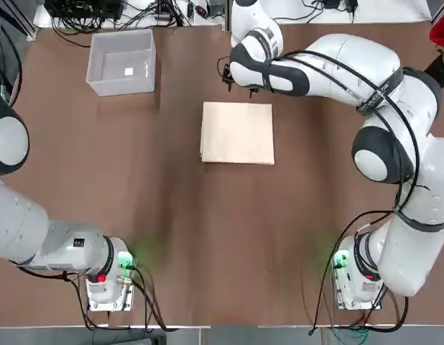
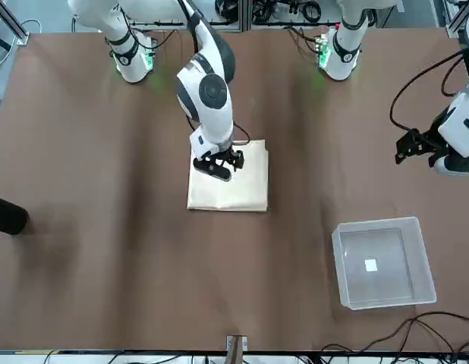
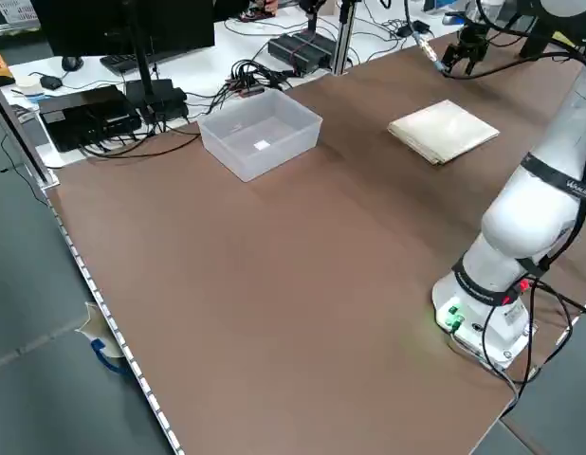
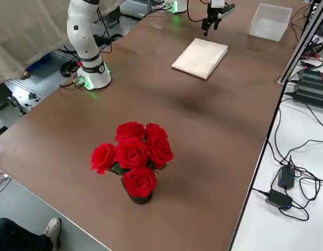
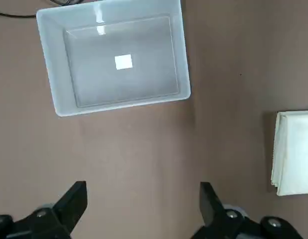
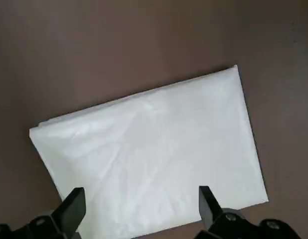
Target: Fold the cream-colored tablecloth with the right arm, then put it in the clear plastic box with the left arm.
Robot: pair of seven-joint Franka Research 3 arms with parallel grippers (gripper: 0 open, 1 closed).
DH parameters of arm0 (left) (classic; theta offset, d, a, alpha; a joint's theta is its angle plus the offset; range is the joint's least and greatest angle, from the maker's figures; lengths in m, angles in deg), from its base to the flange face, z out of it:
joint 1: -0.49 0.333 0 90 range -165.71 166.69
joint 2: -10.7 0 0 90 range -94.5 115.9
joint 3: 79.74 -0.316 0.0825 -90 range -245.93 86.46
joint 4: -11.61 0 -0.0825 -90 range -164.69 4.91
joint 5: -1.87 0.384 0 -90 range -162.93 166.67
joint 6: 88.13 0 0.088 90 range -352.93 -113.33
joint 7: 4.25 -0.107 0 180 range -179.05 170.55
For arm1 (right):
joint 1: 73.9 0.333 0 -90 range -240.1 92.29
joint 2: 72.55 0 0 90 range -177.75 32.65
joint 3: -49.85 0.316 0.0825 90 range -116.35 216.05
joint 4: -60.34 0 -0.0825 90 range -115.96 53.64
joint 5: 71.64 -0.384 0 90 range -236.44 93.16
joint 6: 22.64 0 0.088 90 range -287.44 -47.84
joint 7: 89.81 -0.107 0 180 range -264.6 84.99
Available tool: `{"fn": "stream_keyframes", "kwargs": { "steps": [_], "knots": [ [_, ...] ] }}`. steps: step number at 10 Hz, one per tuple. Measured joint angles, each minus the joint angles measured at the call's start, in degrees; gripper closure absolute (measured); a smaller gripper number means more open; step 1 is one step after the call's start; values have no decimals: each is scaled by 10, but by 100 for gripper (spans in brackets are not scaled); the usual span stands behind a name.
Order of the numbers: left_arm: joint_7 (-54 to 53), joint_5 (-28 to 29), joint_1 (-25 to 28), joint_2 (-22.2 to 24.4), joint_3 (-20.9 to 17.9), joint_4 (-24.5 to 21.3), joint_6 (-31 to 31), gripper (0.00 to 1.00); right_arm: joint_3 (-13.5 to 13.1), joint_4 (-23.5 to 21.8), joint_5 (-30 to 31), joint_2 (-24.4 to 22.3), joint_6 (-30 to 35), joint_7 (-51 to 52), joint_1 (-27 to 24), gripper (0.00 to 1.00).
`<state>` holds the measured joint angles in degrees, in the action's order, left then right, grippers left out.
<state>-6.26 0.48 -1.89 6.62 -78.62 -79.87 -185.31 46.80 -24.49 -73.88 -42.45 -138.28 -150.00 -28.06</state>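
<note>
Box (image 1: 122, 62), left of the cloth and well apart from it: it sits bare on the counter, nothing in it but a small white label, judged to be waiting for the cloth.

Left gripper (image 2: 417, 144), near the box: it hangs over bare counter with jaws spread and nothing between them, moving slowly while the other arm moves too.

Cloth (image 1: 237, 133), the landmark, at mid-counter: it lies as a flat, squared rectangle with layered edges showing along one side, so the folding looks finished or nearly so.

Right gripper (image 2: 219, 163), over the cloth's far edge: its jaws are released and grasp nothing; in the right wrist view the cloth lies clear below the two fingers (image 6: 69, 209). The placing suits an arm that has let go so that the left arm can take over.

Counter (image 1: 207, 237): plain brown, matt, bare around the cloth. A vase of red roses (image 4: 133, 157) stands well to the right of the cloth, near the counter's edge.

Room: cables and dark electronics lie beyond the box along the far edge; a person's shoe (image 4: 50, 230) shows on the floor.
</note>
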Motion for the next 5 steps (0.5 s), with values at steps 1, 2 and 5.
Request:
{"fn": "stream_keyframes", "kwargs": {
  "steps": [1, 2, 5],
  "knots": [
    [0, -17, -1, -3, 0, -3, 0, 0, -1, 13, 0, 0, 7, 0, -3, 0],
    [0, -50, -2, -8, 1, -11, 1, 0, -3, 25, 0, 0, 21, 0, -9, 0],
    [1, -143, -6, -17, 25, -87, -65, 0, -5, 74, 1, -14, 104, 5, -47, 0]
  ]
}}
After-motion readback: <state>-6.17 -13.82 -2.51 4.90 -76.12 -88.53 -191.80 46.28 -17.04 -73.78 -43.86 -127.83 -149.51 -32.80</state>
